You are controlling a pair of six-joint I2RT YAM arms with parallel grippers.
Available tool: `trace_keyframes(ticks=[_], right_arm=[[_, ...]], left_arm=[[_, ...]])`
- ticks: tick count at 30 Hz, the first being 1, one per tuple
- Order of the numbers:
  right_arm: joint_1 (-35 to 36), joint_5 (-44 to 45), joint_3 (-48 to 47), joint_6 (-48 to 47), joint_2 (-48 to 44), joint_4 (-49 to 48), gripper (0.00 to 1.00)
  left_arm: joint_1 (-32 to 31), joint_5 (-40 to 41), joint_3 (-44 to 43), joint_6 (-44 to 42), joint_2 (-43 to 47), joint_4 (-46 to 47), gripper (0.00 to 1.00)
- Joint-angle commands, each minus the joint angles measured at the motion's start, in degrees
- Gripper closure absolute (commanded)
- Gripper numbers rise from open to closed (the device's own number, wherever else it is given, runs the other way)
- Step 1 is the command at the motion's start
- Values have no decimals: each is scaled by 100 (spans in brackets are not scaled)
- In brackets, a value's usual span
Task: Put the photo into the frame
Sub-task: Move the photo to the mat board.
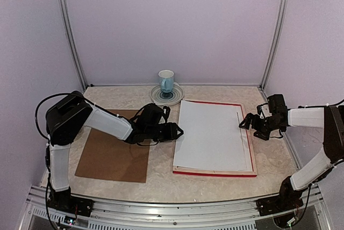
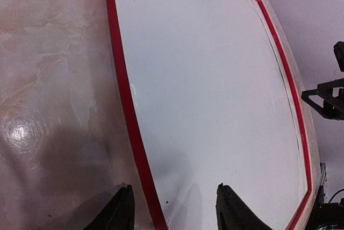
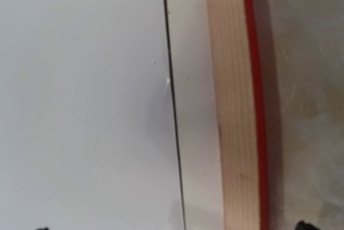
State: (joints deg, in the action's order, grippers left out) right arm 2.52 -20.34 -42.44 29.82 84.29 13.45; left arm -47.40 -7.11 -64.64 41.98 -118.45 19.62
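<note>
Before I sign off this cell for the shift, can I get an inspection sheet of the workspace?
Surface: glossy marbled table.
Job's things: photo, white side up, lying on the face-down frame.
Clutter: brown board at left, partly under the left arm; cup on saucer at the back.
Grippers: left gripper open at the frame's left edge; right gripper open at its right edge.
Cables: black cable looped beside the left arm.
Surroundings: lilac walls, metal posts.
</note>
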Motion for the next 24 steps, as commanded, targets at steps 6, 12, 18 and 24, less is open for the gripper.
trace_keyframes(ticks=[6,12,18,24], right_arm=[[-50,-19,-67,-34,35,-21,1],[-58,-32,-76,-31,44,-26,1],[-52,-49,-100,-29,83,-25,1],[-57,-67,-99,-29,102,-35,1]], left_arm=[[-59,-216,-207,-42,-181,160,48],[-92,-386,-227,-45,-109,336,48],[-121,-383,-220,-82,17,406,48],[-121,-378,-190,-94,135,467,48]])
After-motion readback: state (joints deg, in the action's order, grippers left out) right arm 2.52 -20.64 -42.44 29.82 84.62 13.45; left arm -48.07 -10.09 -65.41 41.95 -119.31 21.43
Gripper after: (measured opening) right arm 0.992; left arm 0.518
